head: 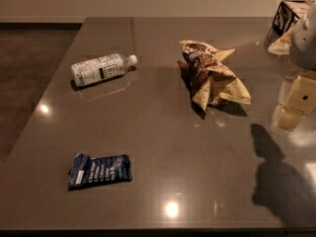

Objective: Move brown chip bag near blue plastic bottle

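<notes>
In the camera view, the brown chip bag (213,75) is seen crumpled on the surface (163,147), well apart from the blue plastic bottle (101,69) laid sideways at left. The gripper (297,102) is held at the right edge, clear of the bag; its spread cannot be told. If only a loose fold is pinched, the bag could be dropped short.

The brown chip bag (213,75) is tan with a dark, reddish-brown printed panel. The blue plastic bottle (101,69) is clear pale blue, with a white cap and a white-and-black label. A dark blue packet (100,170) carries white text. The desk (158,132) is grey-brown. The gripper (295,106), at the right edge, is cream.
</notes>
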Motion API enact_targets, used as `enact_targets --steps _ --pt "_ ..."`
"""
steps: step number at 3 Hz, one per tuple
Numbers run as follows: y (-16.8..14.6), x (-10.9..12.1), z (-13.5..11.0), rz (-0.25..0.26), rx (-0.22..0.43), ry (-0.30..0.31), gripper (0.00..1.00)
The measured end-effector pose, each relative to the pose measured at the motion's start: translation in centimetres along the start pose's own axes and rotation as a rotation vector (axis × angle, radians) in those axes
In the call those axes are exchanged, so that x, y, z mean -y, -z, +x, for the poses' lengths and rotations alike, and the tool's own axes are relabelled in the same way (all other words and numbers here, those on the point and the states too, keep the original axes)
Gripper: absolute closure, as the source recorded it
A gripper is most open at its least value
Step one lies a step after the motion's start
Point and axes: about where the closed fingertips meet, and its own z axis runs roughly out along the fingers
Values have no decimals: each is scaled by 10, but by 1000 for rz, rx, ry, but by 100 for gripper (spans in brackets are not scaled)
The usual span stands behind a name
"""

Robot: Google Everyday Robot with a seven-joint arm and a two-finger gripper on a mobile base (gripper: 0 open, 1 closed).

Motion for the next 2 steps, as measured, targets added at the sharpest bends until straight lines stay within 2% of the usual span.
enact_targets --steps 1,2 --pt "0 0 0 0 0 0 0" --pt "-7 13 -11 -9 23 -9 0"
